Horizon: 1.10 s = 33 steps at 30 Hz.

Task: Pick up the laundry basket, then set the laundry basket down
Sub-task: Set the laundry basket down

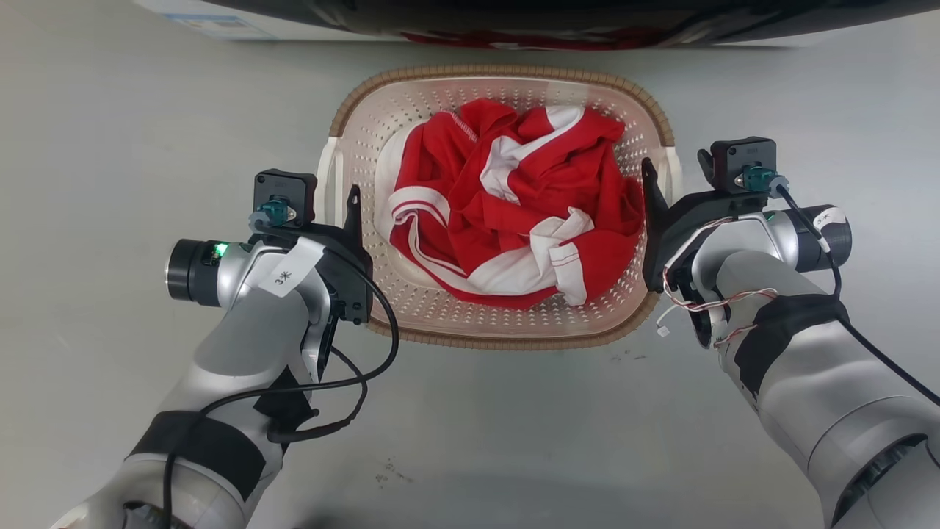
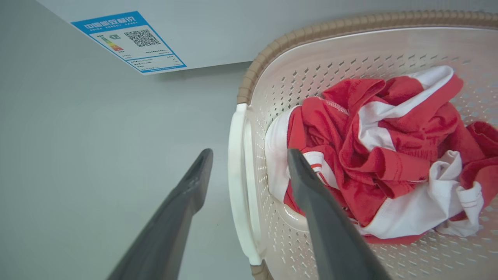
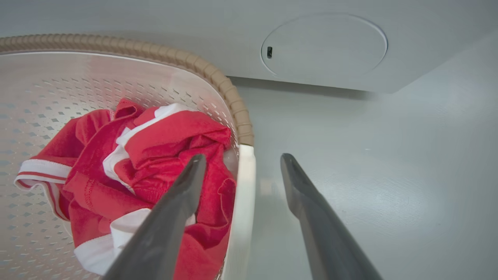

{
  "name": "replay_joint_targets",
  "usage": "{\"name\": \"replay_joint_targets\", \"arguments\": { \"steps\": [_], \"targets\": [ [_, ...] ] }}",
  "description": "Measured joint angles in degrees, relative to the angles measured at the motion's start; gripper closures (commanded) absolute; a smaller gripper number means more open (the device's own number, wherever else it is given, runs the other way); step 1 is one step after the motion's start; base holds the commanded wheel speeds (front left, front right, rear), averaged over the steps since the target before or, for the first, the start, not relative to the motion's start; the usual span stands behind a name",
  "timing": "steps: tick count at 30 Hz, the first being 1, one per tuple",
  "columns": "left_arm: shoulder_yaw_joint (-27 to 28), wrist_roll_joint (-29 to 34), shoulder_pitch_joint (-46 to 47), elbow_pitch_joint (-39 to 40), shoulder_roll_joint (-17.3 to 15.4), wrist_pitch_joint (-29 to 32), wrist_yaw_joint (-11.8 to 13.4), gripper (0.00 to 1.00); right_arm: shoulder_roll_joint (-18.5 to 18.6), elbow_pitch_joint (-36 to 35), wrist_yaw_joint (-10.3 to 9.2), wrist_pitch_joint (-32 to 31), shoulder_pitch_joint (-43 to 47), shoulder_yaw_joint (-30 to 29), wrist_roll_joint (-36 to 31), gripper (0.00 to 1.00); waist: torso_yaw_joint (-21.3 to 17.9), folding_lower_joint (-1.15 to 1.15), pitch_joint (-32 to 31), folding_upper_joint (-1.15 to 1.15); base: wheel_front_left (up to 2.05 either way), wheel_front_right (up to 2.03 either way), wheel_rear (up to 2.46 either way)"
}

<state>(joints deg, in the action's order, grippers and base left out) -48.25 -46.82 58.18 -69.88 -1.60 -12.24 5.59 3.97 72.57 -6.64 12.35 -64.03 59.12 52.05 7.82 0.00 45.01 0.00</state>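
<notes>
Laundry basket (image 1: 507, 71): on the grey floor (image 1: 110, 147), directly ahead of me, between my two arms. Its far brown rim lies close to the base of the washer (image 3: 389, 23). A crumpled red-and-white garment (image 1: 507, 206) lies loose inside.

Left gripper (image 2: 249, 157): fingers (image 2: 311, 202) spread wide and astride the basket's left white handle (image 2: 237, 175). One finger is outside over the floor, the other inside the basket wall beside the garment. There is a gap on both sides of the handle, so nothing is clamped.

Right gripper (image 3: 242, 158): same arrangement, mirrored. Fingers (image 3: 311, 217) are wide apart. The inner finger is over the red cloth, the outer one over bare floor, and the right handle (image 3: 243, 202) runs up between them. There is a gap on the outer side. On the inner side I cannot tell whether the finger brushes the cloth.

Head view: both wrists are level with the basket's middle, one at each short side, with the fingers pointing toward the washer.

Other items: a blue-bordered energy label (image 2: 128, 41) on the washer front, seen past the left fingers, and a round cover plate (image 3: 324, 44) on the washer's lower panel, seen past the right fingers.
</notes>
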Motion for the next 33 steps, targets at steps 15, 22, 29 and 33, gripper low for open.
{"name": "replay_joint_targets", "arguments": {
  "steps": [15, 22, 29, 33],
  "targets": [
    [3.2, -0.3, -4.4, 4.0, -0.3, -2.1, -0.1, 0.0, 1.8, -5.3, 1.69, 1.9, 3.6, -2.5, -0.7, 0.0, -1.4, 0.0, -7.0, 0.0, 0.0, 0.0, 0.0],
    [5.6, 0.4, -8.0, 8.7, -2.7, -2.1, 0.1, 0.0, 2.0, -11.6, 1.59, 1.9, 7.2, -6.2, -1.3, 0.0, -1.8, 0.0, -11.2, 0.0, 0.0, 0.0, 0.0],
    [7.9, 2.4, -13.7, 14.6, -4.2, -2.1, 0.5, 0.0, 3.8, -17.6, 1.01, 1.9, 12.3, -10.1, -2.9, 0.0, -2.2, -0.01, -16.0, -0.01, 0.0, 0.0, 0.0],
    [9.0, 4.3, -16.7, 17.3, -4.6, -2.1, 1.0, 0.0, 4.8, -20.3, 0.56, 1.9, 15.3, -11.8, -4.3, 0.0, -2.4, 0.0, -18.2, -0.01, 0.0, 0.0, 0.0]
  ]
}}
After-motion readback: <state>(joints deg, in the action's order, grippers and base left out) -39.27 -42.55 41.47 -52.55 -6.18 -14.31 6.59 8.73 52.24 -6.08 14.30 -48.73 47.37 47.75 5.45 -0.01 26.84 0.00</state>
